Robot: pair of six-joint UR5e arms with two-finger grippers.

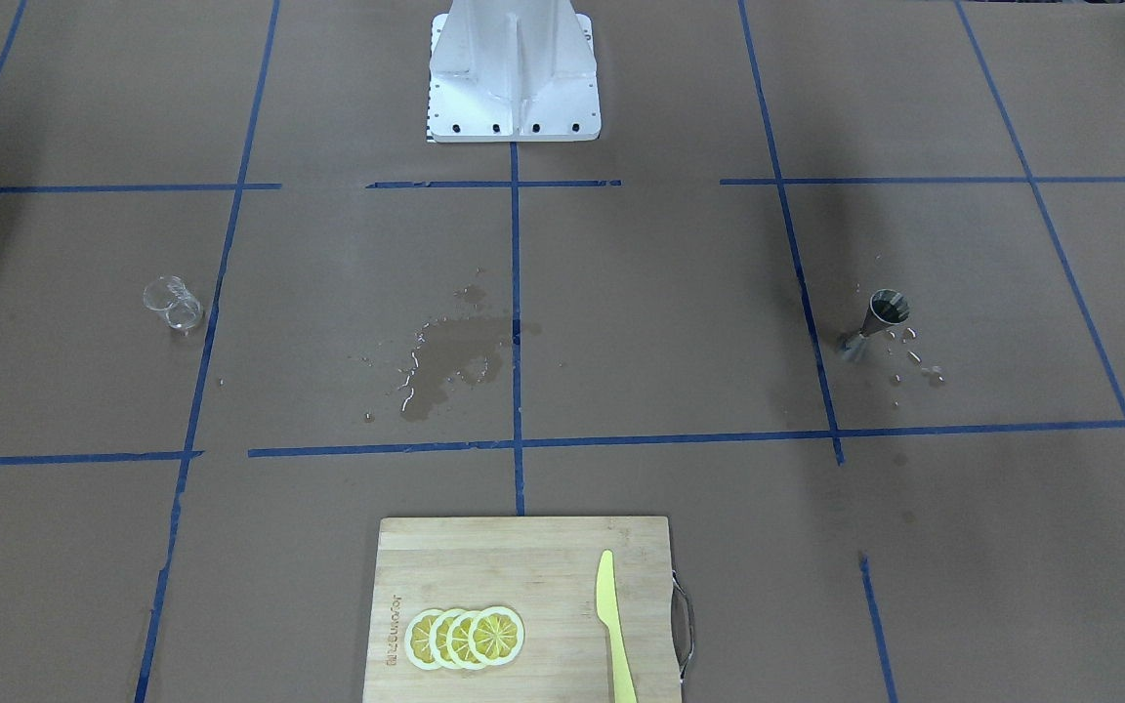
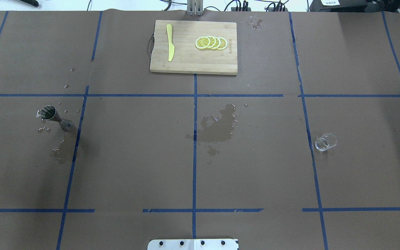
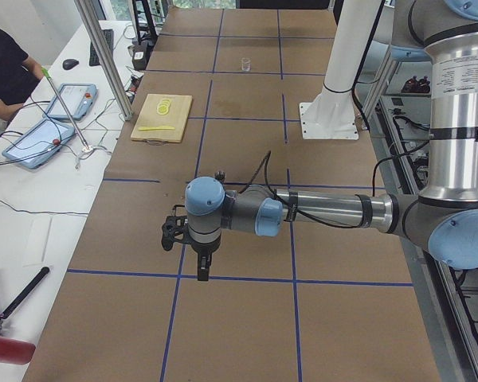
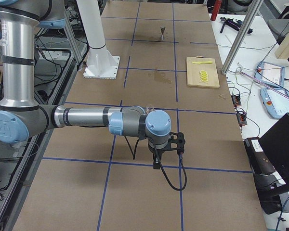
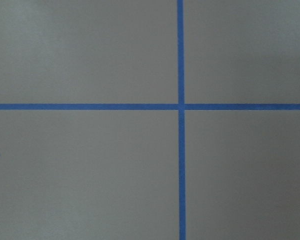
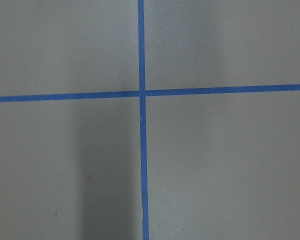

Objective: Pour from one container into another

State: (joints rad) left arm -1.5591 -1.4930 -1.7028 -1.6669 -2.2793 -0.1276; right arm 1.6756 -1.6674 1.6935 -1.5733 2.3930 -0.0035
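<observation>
A steel jigger [image 2: 52, 116] stands upright on the table's left part, with droplets around it; it also shows in the front view [image 1: 880, 317] and far off in the right side view [image 4: 163, 32]. A small clear glass [image 2: 325, 141] stands on the right part, seen too in the front view [image 1: 174, 304] and the left side view [image 3: 244, 64]. My left gripper [image 3: 203, 272] and right gripper [image 4: 156, 163] hang over the table and show only in the side views; I cannot tell whether they are open or shut. Both wrist views show only brown paper and blue tape.
A wet spill [image 2: 219, 126] darkens the paper at the table's middle. A wooden cutting board [image 2: 186, 64] at the far edge carries lemon slices [image 2: 211, 42] and a yellow knife [image 2: 170, 47]. The robot's white base [image 1: 514, 73] stands at the near edge. An operator sits beside the table [image 3: 4, 68].
</observation>
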